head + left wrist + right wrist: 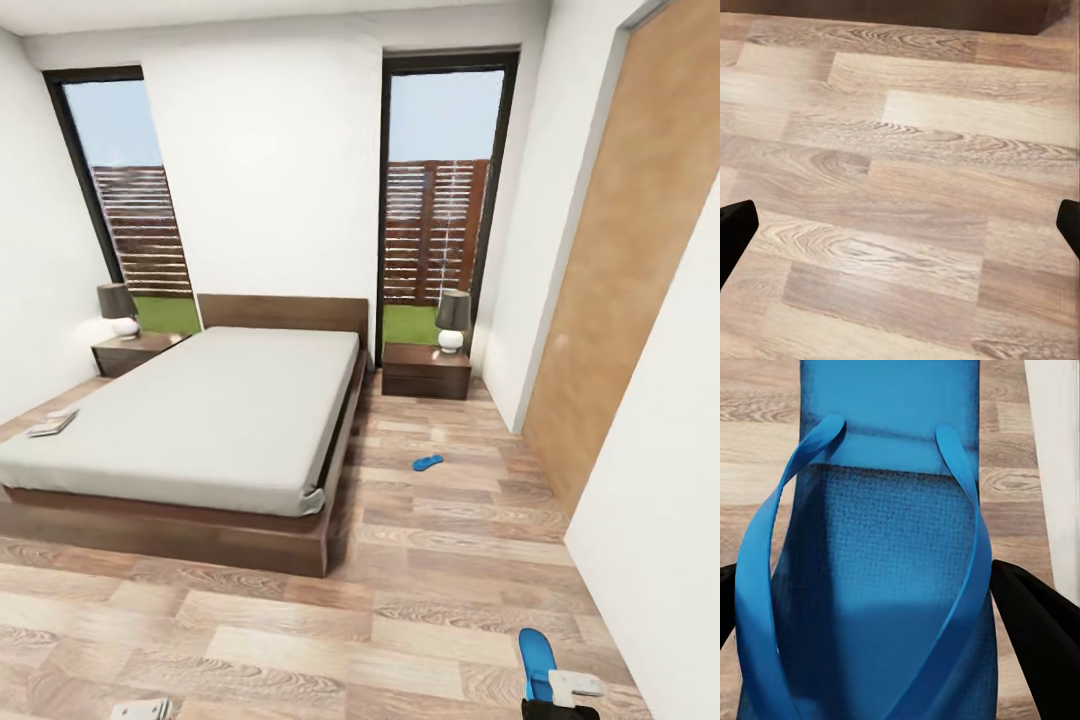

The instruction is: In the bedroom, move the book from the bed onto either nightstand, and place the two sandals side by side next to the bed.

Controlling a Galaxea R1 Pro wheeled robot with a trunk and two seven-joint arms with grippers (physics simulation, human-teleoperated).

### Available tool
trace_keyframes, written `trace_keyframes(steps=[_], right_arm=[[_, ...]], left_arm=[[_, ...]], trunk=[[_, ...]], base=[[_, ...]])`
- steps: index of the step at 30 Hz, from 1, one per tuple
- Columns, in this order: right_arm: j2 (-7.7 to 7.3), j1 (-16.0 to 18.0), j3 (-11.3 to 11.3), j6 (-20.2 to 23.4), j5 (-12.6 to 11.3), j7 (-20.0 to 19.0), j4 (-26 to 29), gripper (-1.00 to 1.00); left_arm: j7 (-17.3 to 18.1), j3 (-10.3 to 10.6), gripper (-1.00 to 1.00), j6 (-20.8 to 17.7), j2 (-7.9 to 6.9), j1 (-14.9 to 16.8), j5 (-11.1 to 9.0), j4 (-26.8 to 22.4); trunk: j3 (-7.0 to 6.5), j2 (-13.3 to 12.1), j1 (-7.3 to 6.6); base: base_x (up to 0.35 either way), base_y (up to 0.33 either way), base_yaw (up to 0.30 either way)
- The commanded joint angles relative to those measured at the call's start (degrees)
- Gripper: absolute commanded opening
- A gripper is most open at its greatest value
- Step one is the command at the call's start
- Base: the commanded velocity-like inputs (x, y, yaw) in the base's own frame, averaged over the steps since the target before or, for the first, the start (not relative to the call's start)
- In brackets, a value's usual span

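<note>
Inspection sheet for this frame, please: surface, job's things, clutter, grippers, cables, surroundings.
Surface: light wood-plank floor.
Job's things: book on the bed, near its left edge; one sandal on the floor right of the bed; other sandal between the right jaws; nightstands flank the headboard, each with a lamp.
Clutter: nothing seen.
Grippers: right gripper shut on the sandal; left gripper open over the floor.
Cables: nothing seen.
Surroundings: white walls, tall windows, wooden door.

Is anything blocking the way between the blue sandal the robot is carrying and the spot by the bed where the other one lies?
Nothing visible does. The held sandal sits in the right gripper, and only bare wood floor lies between it and the other sandal beside the bed.
</note>
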State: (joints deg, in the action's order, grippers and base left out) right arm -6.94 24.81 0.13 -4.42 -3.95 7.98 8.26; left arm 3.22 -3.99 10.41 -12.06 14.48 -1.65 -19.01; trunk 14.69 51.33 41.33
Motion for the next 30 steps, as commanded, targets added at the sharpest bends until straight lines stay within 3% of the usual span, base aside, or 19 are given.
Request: trace_keyframes(steps=[1,6,12,19,25,30], right_arm=[[0.01,0.06,0.0,-0.27,-0.5,0.02,-0.12,-1.0],[0.0,0.06,-0.01,-0.3,-0.43,0.02,-1.39,-1.0],[0.04,0.05,0.02,-0.3,-0.33,-0.03,-3.67,-1.0],[0.39,-0.2,0.19,-0.34,-0.15,-0.06,-5.7,-1.0],[1.85,-0.82,0.4,-0.52,0.15,-0.07,-6.13,-1.0],[2.7,-1.11,0.4,-0.58,2.15,-0.07,-6.21,-1.0]], left_arm=[[0.33,-0.3,1.0,0.13,0.02,0.02,-0.16,0.02],[0.3,1.06,1.0,0.13,0.02,0.02,-0.15,0.02],[0.27,5.3,1.0,0.13,0.02,0.02,-0.19,0.09],[0.29,6.59,1.0,0.12,0.02,0.02,-0.12,0.17],[0.29,6.81,1.0,0.09,0.07,0.02,-0.04,0.35],[0.23,8.61,1.0,0.12,0.4,0.02,-0.04,0.37]], trunk=[[0.07,0.05,0.04],[0.07,0.05,0.04],[0.07,0.05,0.04],[0.07,0.05,0.04],[0.07,0.05,0.04],[0.07,0.05,0.04]], base=[[0.291,0.0,-0.293],[0.302,0.0,-0.285],[0.31,0.0,-0.222],[0.306,0.0,-0.063],[0.276,0.0,-0.007],[0.296,0.0,-0.001]])
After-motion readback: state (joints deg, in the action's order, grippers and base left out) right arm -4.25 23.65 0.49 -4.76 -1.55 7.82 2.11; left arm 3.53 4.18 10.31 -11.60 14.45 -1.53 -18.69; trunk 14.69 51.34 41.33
